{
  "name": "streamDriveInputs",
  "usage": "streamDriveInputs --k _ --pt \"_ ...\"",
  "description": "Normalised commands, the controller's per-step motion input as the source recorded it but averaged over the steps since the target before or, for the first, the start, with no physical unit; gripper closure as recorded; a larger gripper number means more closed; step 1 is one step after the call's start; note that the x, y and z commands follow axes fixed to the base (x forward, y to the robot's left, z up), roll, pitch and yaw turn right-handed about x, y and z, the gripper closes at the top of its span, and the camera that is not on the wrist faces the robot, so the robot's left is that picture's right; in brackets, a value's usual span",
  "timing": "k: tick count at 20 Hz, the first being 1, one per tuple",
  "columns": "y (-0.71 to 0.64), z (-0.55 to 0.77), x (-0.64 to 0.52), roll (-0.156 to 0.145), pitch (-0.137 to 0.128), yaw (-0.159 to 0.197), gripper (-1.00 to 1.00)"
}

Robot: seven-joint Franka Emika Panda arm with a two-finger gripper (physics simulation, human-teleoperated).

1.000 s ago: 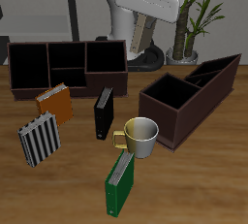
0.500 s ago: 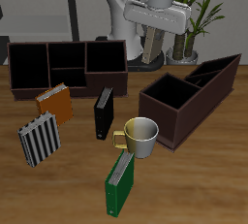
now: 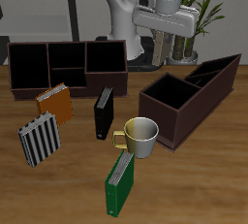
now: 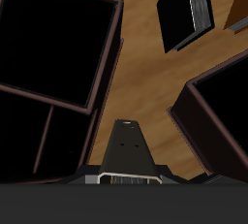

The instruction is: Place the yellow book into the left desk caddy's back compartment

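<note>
The wooden table (image 3: 199, 175) carries two dark maroon-brown boxes. The wide caddy (image 3: 68, 82) with four openings stands farther back. The left caddy (image 3: 199, 112) lies skewed, its walls rising from a low square section near the mug to a tall slanted end. The back compartment (image 3: 221, 69) is the narrow part at that tall end, and it shows dark inside.

The yellow book (image 3: 160, 40) is off the table, hanging upright in the gripper (image 3: 162, 53), above the gap between the two caddies and well above their rims. In the exterior view it shows as a narrow, dull tan slab between the dark fingers, its lower end below them. In the wrist view the book (image 4: 127, 148) is a dark, shadowed wedge running away from the camera, with the left caddy's (image 4: 108, 63) large opening on one side and a corner of the wide caddy (image 4: 199, 131) on the other. The fingers are clamped on the book.

On the table nearer the front edge lie a green book (image 3: 119, 181), tilted, and a striped book (image 3: 39, 139). A black book (image 3: 104, 113) stands on edge beside a pale mug (image 3: 142, 136), and the mug is just beside the left caddy's low end. An orange book (image 3: 55, 102) lies before the wide caddy.
</note>
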Motion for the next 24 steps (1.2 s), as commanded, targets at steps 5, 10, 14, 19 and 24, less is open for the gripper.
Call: streamDriveInputs --k 5,10,14,19,24 --pt "0.22 -0.05 -0.02 0.037 0.014 0.000 1.00" --pt "0.23 0.00 -0.03 0.038 -0.004 0.011 1.00" --pt "0.45 0.12 0.07 0.067 -0.008 0.015 1.00" --pt "0.38 0.08 0.15 0.046 -0.008 0.015 1.00" --pt "0.35 0.03 0.25 0.032 -0.004 0.008 1.00"
